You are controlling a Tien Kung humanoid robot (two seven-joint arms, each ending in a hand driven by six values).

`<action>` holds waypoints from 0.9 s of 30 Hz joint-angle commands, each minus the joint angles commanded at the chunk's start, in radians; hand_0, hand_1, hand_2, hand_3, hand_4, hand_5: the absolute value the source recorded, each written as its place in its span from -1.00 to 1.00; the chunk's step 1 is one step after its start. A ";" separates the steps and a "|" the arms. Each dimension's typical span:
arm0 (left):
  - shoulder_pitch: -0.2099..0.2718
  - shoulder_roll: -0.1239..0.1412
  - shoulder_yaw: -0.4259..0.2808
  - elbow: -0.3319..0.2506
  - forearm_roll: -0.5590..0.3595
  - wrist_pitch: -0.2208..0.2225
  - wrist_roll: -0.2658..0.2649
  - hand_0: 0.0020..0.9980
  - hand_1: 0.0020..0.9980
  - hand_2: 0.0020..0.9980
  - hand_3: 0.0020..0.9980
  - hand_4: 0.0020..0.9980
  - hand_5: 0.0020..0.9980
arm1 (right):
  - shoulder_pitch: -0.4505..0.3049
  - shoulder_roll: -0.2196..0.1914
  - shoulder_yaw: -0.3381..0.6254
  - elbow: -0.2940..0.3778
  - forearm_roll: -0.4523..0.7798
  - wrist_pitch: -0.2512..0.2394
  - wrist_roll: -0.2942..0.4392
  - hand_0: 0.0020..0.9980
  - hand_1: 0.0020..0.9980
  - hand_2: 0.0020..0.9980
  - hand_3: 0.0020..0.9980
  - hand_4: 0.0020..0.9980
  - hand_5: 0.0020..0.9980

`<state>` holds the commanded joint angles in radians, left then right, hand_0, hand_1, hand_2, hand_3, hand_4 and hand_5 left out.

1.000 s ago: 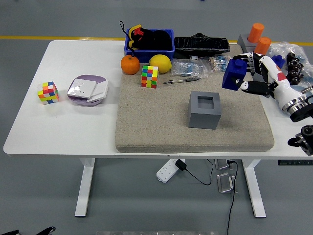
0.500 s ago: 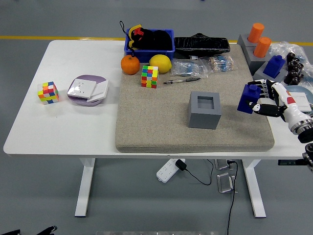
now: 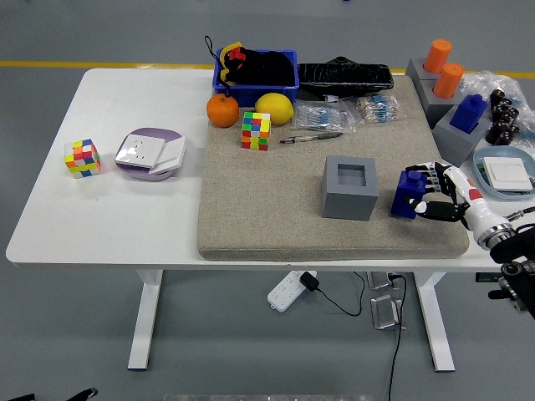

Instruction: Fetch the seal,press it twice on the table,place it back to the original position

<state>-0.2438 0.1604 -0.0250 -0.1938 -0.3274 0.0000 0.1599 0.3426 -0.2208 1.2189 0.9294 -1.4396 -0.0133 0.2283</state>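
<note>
Since the earlier frames the blue seal [image 3: 410, 195] has been carried from the far right side of the pad, up by the grey stands, down and inward; it now sits low on the beige pad [image 3: 276, 209], just right of the grey hollow block [image 3: 349, 188]. The right hand [image 3: 445, 200] has come down with it and the forearm is now lower toward the pad's near right corner.

Fingers of the right hand are seen wrapped round the seal's right side, so the seal is gripped. Its base appears to be touching the pad, though contact cannot be confirmed from this angle. Of the left hand only fingertips are seen, at the bottom left edge.

Step in hand is judged to be the first press, or the descent into it. Whether either press has been completed cannot be told.

Next move, as judged: downward pressure to be applied squarely, the seal then lifted clear and pressed a second time at about the same spot, with grip kept firm so it is not tilted. Clearance from the grey hollow block should be held. After that a return is needed to the empty slot in the grey hollow block on the pad.
</note>
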 joint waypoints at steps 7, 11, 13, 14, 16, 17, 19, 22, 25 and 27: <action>-0.002 0.000 0.001 0.000 0.000 0.000 -0.001 0.63 0.57 0.52 0.60 0.36 -0.15 | -0.005 -0.002 -0.011 -0.002 0.005 -0.001 0.000 0.18 -0.07 -0.07 -0.01 0.36 -1.00; -0.001 0.000 0.002 0.000 -0.001 0.000 -0.002 0.63 0.57 0.52 0.60 0.36 -0.15 | -0.010 0.001 -0.016 -0.005 0.005 0.000 -0.001 0.18 -0.08 -0.07 -0.01 0.36 -1.00; -0.001 0.000 0.003 0.000 -0.002 0.000 -0.002 0.63 0.57 0.52 0.60 0.36 -0.15 | -0.012 0.001 -0.018 -0.007 0.005 0.000 -0.001 0.18 -0.08 -0.07 -0.01 0.36 -1.00; -0.001 0.000 0.002 0.000 0.000 0.000 -0.002 0.63 0.57 0.52 0.60 0.36 -0.15 | -0.013 0.002 -0.019 -0.007 0.005 0.000 -0.001 0.18 -0.08 -0.07 -0.01 0.36 -1.00; -0.001 0.000 0.000 0.000 0.001 0.001 -0.001 0.63 0.57 0.52 0.60 0.36 -0.15 | -0.013 0.002 -0.021 -0.008 0.005 0.000 -0.001 0.17 -0.08 -0.08 -0.01 0.37 -1.00; 0.000 0.000 0.000 0.000 0.002 0.000 -0.001 0.63 0.57 0.52 0.60 0.36 -0.15 | -0.014 0.002 -0.021 -0.008 0.005 0.000 -0.001 0.17 -0.08 -0.08 -0.01 0.37 -1.00; 0.001 -0.001 -0.001 0.000 0.002 0.000 0.000 0.63 0.57 0.52 0.60 0.36 -0.15 | -0.014 0.001 -0.020 -0.003 0.006 0.000 -0.001 0.17 -0.08 -0.08 -0.01 0.37 -1.00; 0.001 0.000 -0.002 0.000 0.002 0.000 0.000 0.63 0.57 0.53 0.60 0.36 -0.15 | -0.010 -0.005 -0.014 0.016 0.007 0.001 -0.002 0.17 -0.08 -0.08 -0.01 0.37 -1.00; 0.000 0.001 -0.002 0.001 0.001 0.001 0.000 0.63 0.57 0.53 0.60 0.36 -0.15 | -0.004 -0.013 -0.005 0.056 0.010 0.003 -0.004 0.17 -0.08 -0.08 -0.01 0.37 -1.00; 0.000 0.002 -0.005 0.001 0.005 0.001 0.002 0.63 0.57 0.53 0.60 0.36 -0.15 | 0.002 -0.018 0.000 0.088 0.011 0.005 -0.005 0.17 -0.08 -0.08 -0.01 0.37 -1.00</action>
<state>-0.2439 0.1628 -0.0303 -0.1933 -0.3220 0.0013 0.1616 0.3445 -0.2393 1.2192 1.0177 -1.4281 -0.0083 0.2236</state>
